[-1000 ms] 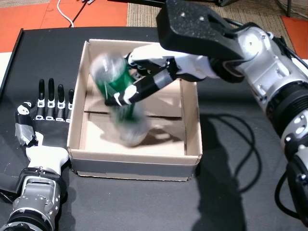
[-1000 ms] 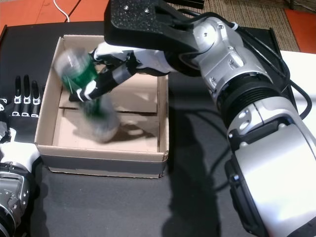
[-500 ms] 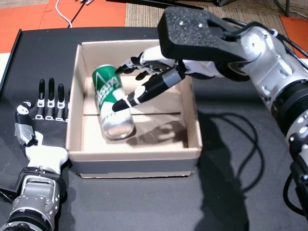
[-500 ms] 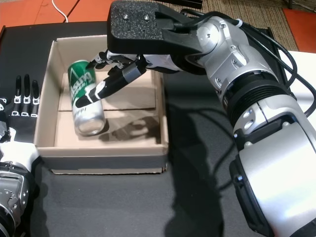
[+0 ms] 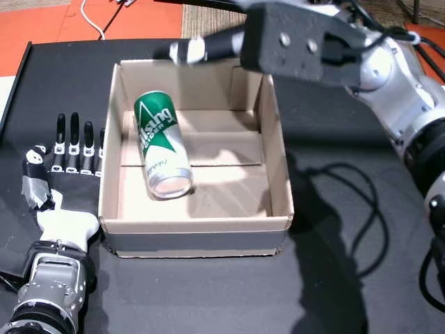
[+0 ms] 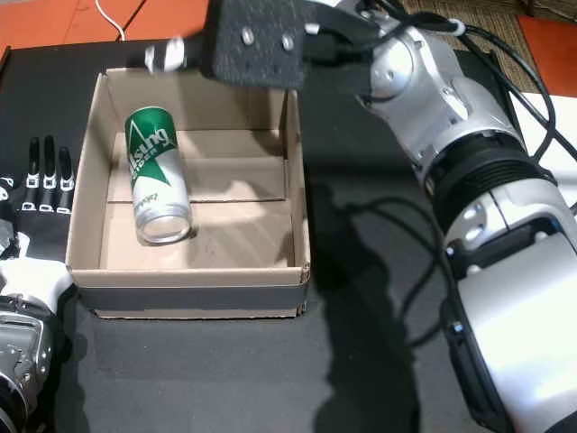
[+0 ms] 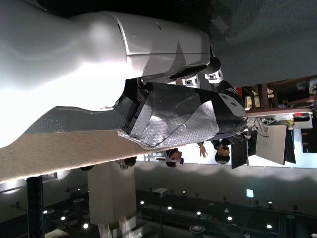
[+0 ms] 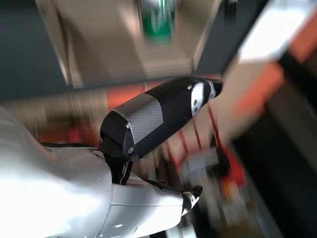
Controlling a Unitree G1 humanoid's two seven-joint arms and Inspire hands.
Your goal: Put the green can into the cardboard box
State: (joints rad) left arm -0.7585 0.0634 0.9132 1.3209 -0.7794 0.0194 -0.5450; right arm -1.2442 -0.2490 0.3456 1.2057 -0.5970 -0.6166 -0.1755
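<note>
The green can (image 5: pixel 161 146) (image 6: pixel 153 187) lies on its side inside the cardboard box (image 5: pixel 278 174) (image 6: pixel 299 225), toward the box's left wall, its silver end facing the near wall. My right hand (image 5: pixel 208 47) (image 6: pixel 194 52) is open and blurred, raised over the box's far wall, holding nothing. In the right wrist view one finger (image 8: pixel 158 116) sticks out and the can (image 8: pixel 157 17) appears blurred in the box. My left hand (image 5: pixel 62 167) (image 6: pixel 32 194) lies flat and open on the black table left of the box, fingers straight. The left wrist view shows its taped thumb (image 7: pixel 178 114).
A black mat (image 5: pixel 208 292) covers the table. A cable's shadow (image 5: pixel 348 209) loops to the right of the box. Orange floor (image 5: pixel 42 21) and a white cord (image 5: pixel 94 17) lie beyond the table's far edge.
My right hand let go of the can, which settled on its side in the box. The hand then lifted up and back over the far wall. The left hand stayed still.
</note>
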